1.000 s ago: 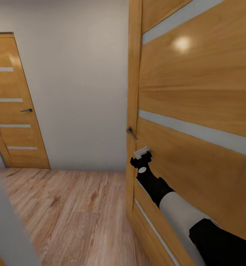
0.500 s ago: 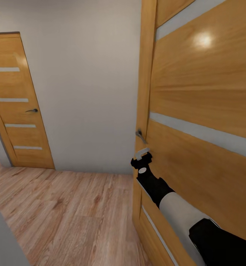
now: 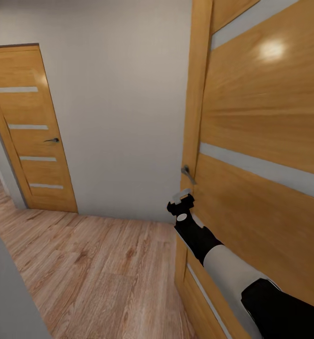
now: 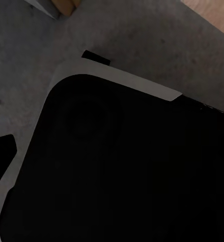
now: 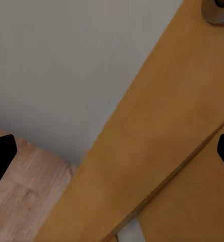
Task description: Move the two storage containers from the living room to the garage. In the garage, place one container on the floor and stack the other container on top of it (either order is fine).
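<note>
The right claw (image 3: pixel 181 197) points at the edge of a tall honey-wood door with frosted grey horizontal strips (image 3: pixel 265 141), just below its dark metal lever handle (image 3: pixel 188 173). In the right wrist view the two black fingertips (image 5: pixel 2 154) sit far apart: the claw is wide and holds nothing. To the left, light wood plank floor (image 3: pixel 91 268) lies open up to a plain cream wall (image 3: pixel 124 117) and a second, closed wooden door (image 3: pixel 34 132). The left claw's state cannot be told; its wrist view shows a dark robot body (image 4: pixel 117 171).
</note>
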`<state>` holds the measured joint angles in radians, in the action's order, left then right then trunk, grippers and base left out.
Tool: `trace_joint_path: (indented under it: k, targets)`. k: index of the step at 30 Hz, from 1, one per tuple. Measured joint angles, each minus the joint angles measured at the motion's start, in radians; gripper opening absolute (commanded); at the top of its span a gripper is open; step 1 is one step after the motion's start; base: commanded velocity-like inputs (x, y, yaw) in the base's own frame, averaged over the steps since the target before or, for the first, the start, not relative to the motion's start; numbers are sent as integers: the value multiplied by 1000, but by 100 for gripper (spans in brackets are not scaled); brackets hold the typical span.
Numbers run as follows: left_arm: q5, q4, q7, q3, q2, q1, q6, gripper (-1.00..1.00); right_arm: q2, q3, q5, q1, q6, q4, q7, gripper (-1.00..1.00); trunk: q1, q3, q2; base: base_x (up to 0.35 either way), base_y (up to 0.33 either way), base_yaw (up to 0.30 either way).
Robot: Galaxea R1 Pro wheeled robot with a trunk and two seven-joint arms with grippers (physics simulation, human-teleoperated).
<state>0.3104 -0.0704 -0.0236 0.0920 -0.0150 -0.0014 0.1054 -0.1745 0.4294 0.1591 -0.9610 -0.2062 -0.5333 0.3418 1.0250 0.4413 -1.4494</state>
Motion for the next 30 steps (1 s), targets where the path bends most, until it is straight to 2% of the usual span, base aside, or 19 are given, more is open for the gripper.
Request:
trace_joint_path:
  k: [17, 25, 30]
  targets:
    - [1, 0, -1, 0, 0, 0, 1, 100, 0, -1, -4, 5, 4, 5, 1, 100, 0, 0, 0, 0, 0, 7]
    - [1, -6, -3, 0, 2, 0, 2, 100, 0, -2, -4, 5, 9, 32, 4, 100, 0, 0, 0, 202, 0, 0]
    - [2, -6, -2, 1, 2, 0, 2, 100, 0, -2, -3, 5, 11, 34, 5, 100, 0, 0, 0, 52, 0, 0]
